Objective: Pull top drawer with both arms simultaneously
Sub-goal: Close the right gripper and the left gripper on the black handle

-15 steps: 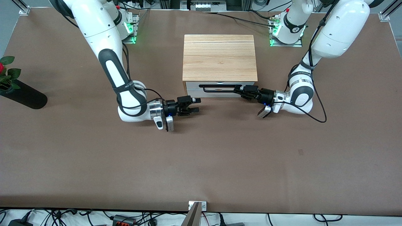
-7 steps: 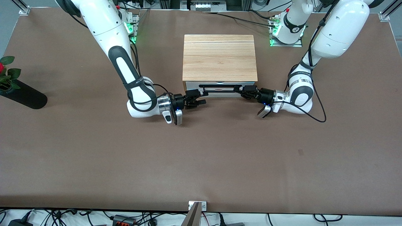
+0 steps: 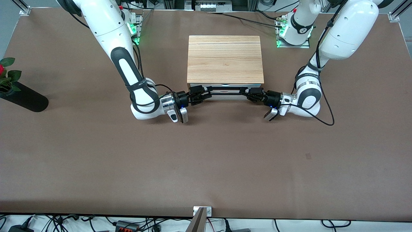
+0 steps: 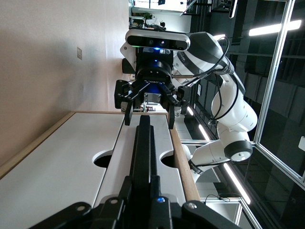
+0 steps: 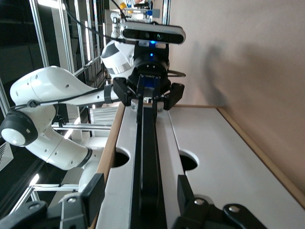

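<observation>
The top drawer has a white front and a long black bar handle; it sits closed under the light-wood cabinet. My left gripper is shut on the handle's end toward the left arm; the left wrist view shows its fingers pinching the bar. My right gripper is open at the handle's other end. In the right wrist view its fingers stand apart on either side of the bar without touching it. Each wrist view shows the other gripper at the bar's other end.
A black vase with a red rose lies at the right arm's end of the table. A cable loops on the table by the left arm's wrist. A small metal bracket sits at the table's near edge.
My right gripper has moved from in front of the cabinet over to the handle's end and now straddles it, open. The left gripper has closed on the handle.
</observation>
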`<state>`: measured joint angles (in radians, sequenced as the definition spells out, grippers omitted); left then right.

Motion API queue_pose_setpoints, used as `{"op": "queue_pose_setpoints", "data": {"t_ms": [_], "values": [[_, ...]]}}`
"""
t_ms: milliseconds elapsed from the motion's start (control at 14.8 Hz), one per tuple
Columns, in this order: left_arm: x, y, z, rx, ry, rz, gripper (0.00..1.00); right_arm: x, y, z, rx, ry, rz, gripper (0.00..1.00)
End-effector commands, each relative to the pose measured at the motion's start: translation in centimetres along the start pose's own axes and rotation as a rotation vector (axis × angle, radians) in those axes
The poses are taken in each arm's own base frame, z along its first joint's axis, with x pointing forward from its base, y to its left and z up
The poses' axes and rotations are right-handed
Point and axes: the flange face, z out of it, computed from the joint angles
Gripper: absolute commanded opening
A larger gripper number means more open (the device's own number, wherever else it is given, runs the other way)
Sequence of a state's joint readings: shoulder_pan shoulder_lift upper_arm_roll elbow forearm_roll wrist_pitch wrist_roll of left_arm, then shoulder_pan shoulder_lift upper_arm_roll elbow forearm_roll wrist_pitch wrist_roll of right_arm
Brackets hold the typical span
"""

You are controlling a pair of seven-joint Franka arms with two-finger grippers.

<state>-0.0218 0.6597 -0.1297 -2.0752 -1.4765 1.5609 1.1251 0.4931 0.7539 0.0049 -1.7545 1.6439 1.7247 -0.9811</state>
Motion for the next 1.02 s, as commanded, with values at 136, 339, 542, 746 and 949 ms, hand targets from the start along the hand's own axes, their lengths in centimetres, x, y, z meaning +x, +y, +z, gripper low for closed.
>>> {"op": "queue_pose_setpoints", "data": {"t_ms": [136,339,542,746,949], "values": [[-0.37,0.02,0.22,-0.01,0.019,0.008,0.01,-0.71,-0.94,-0.6,-0.004,-0.02,0.011,0.49],[-0.29,0.12,-0.1,-0.01,0.025,0.009,0.01,-0.75,-0.88,-0.32,-0.013,-0.02,0.011,0.4],[-0.3,0.13,-0.09,-0.011,0.024,0.009,0.01,-0.6,-0.99,-0.19,-0.018,-0.019,0.006,0.34],[-0.29,0.12,-0.1,-0.01,0.025,0.009,0.01,-0.43,-0.83,-0.21,-0.036,-0.008,0.005,0.25],[-0.17,0.2,-0.11,-0.01,0.025,0.013,0.01,-0.51,-0.66,0.2,-0.048,-0.006,0.005,0.15]]}}
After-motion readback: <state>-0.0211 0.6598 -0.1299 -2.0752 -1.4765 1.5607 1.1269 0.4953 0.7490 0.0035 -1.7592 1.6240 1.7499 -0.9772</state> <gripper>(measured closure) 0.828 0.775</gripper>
